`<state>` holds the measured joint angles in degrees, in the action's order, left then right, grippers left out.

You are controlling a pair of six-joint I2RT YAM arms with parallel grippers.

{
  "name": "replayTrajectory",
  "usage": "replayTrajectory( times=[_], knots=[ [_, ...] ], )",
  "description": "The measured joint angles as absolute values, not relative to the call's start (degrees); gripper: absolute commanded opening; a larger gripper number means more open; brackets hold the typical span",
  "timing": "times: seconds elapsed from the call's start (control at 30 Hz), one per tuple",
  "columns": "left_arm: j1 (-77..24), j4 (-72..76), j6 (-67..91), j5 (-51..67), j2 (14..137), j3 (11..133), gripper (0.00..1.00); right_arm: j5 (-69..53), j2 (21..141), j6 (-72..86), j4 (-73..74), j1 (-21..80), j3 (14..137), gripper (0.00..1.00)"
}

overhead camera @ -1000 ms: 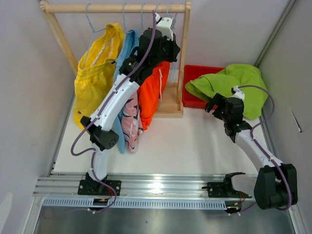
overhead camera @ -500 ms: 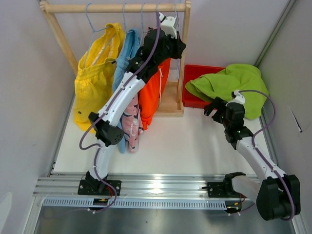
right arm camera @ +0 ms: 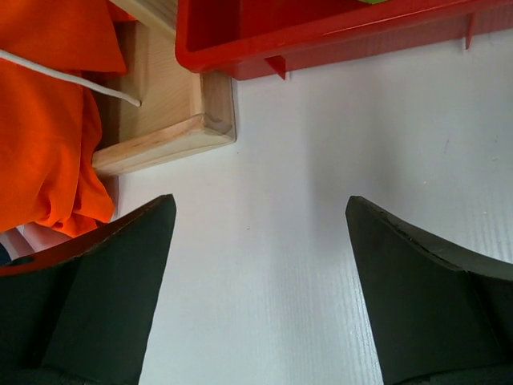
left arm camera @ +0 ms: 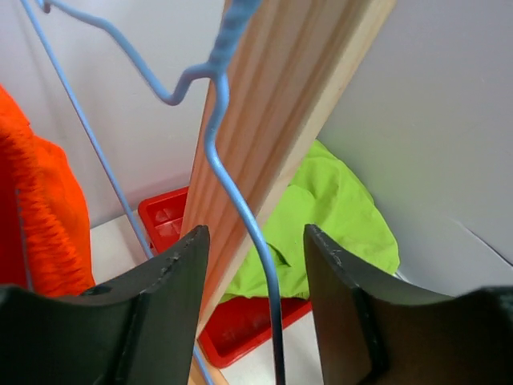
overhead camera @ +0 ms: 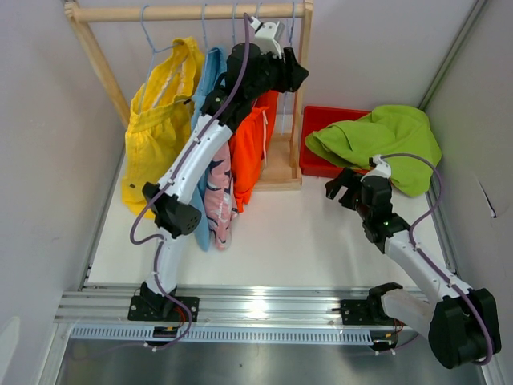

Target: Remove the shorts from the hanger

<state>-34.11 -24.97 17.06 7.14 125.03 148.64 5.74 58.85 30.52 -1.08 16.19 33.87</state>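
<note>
Yellow shorts, light blue shorts, pink patterned shorts and orange shorts hang on blue wire hangers from the wooden rack. Lime green shorts lie heaped over the red bin. My left gripper is up at the rack's right end, open. A bare blue hanger wire runs between its fingers without touching either; in the wrist view the left gripper faces the rack's post. My right gripper hovers open over the white table, holding nothing.
The rack's top rail spans the back, and its wooden base sits beside the red bin. Grey walls close in on both sides. The orange shorts with a white drawstring hang left of my right gripper.
My left gripper has opened from shut and let go of the blue hanger wire, staying near the rack's right end. The right gripper has drifted left, away from the green shorts.
</note>
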Motion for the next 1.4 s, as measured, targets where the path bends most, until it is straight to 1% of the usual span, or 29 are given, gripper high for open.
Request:
replayTrajectory(
  times=[0.07,0.23,0.27,0.43,0.6,0.73,0.83,0.87,0.9,1.1,1.4],
  knots=[
    [-33.9,-25.6,17.1,7.7,124.5,148.5,0.68,6.3,58.8,30.7,-1.1,17.2,33.9,0.94],
    [-33.7,-28.2,17.4,8.3,116.5,142.0,0.79,8.3,58.3,31.3,-0.5,19.7,33.9,0.97],
    [-33.7,-28.4,17.3,8.4,113.8,140.3,0.82,8.8,58.0,31.4,-0.3,20.2,33.9,0.98],
    [-33.7,-30.8,15.7,9.2,100.9,137.5,0.86,10.7,56.2,31.6,0.9,21.5,33.9,1.0],
    [-33.7,-31.1,13.0,7.1,92.2,136.4,0.85,12.2,55.4,32.1,2.5,22.6,33.9,0.99],
    [-33.3,-31.6,11.7,5.3,91.1,135.3,0.81,12.9,54.8,32.2,3.3,23.6,33.9,0.99],
    [-33.2,-32.2,11.4,4.3,92.7,132.8,0.73,13.2,54.2,32.3,3.9,23.9,33.9,0.99],
    [-33.2,-32.7,11.3,4.1,93.8,132.1,0.68,13.3,53.9,32.3,4.2,23.9,33.9,1.0],
    [-33.2,-33.2,11.2,3.7,94.9,131.6,0.67,13.4,53.6,32.3,4.5,23.9,33.9,0.99],
    [-33.1,-36.0,10.9,1.6,100.7,130.0,0.66,14.4,51.7,32.1,6.0,23.9,33.8,0.99],
    [-32.6,-35.9,10.9,-1.7,101.2,129.9,0.65,14.8,50.6,31.5,6.4,23.9,33.5,0.99]
  ],
)
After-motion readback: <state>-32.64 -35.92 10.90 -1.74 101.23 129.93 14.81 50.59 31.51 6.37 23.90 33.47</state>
